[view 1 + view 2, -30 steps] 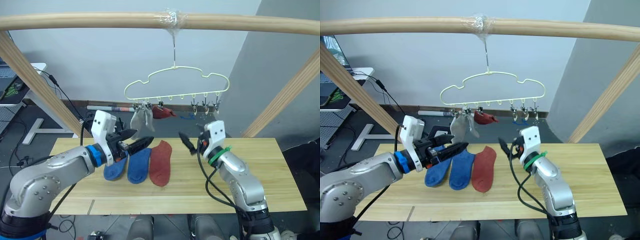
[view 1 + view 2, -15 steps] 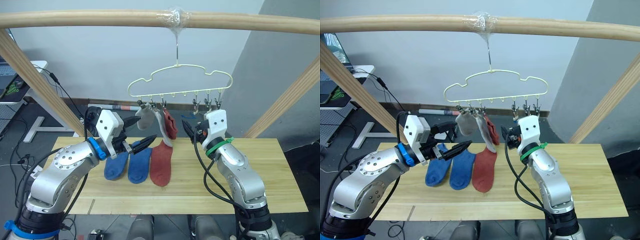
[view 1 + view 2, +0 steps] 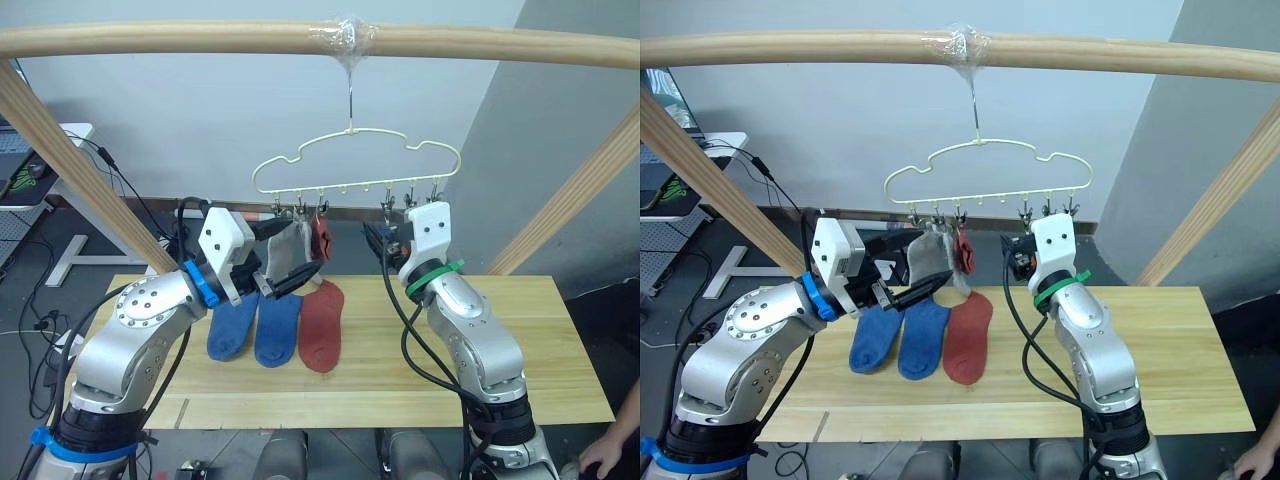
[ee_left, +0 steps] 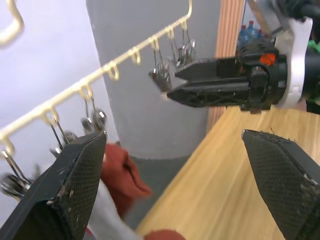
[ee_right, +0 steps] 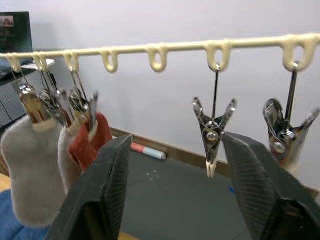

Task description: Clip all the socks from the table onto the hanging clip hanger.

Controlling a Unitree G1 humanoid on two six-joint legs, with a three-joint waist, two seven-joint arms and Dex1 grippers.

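Two blue socks [image 3: 232,328] [image 3: 278,328] and a rust-red sock [image 3: 322,325] lie side by side on the table [image 3: 500,340]. The clip hanger [image 3: 355,165] hangs from the pole. Its left clips hold two grey socks [image 5: 30,170] [image 5: 67,150] and a red sock [image 5: 97,135]. My left gripper [image 3: 288,255] is open and empty, its jaws on either side of the hanging grey sock [image 3: 290,250]. My right gripper [image 3: 372,235] is open and empty, raised just below a free clip [image 5: 212,132] on the hanger's right side.
A round wooden pole frame [image 3: 200,40] spans overhead, with slanted legs at both table ends. More empty clips [image 3: 410,195] hang on the hanger's right. A person's hand [image 3: 610,455] shows at the lower right, off the table.
Both grippers have risen toward the hanger. The left one has closed in on the hanging socks, the right one has come up under the right clips. The hanging socks have swung.
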